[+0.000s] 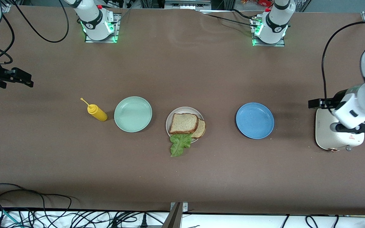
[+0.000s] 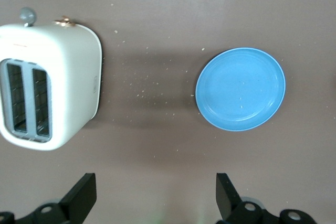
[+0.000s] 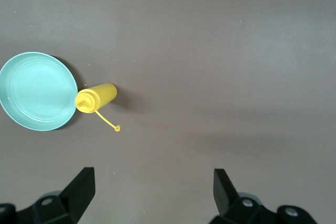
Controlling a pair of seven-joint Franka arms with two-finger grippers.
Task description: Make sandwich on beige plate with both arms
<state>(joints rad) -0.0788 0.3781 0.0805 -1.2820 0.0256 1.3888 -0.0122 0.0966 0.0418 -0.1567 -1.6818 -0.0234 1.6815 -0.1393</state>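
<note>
The beige plate [image 1: 185, 109] sits mid-table between two other plates. On it lie two brown bread slices: one [image 1: 184, 123] overlaps the other [image 1: 201, 129]. A ruffled green lettuce leaf [image 1: 180, 144] hangs from the plate's near rim onto the table. My left gripper [image 1: 318, 103] [image 2: 156, 179] hovers open and holds nothing, over the table beside the toaster at the left arm's end. My right gripper [image 1: 22, 79] [image 3: 154, 174] hovers open and holds nothing over bare table at the right arm's end. Neither wrist view shows the sandwich parts.
A mint-green plate [image 1: 133, 114] [image 3: 35, 91] and a yellow squeeze bottle [image 1: 97, 112] [image 3: 96, 97] stand toward the right arm's end. A blue plate [image 1: 254, 120] [image 2: 241, 88] and a white toaster [image 1: 336, 138] [image 2: 49, 84] stand toward the left arm's end. Cables lie along the near table edge.
</note>
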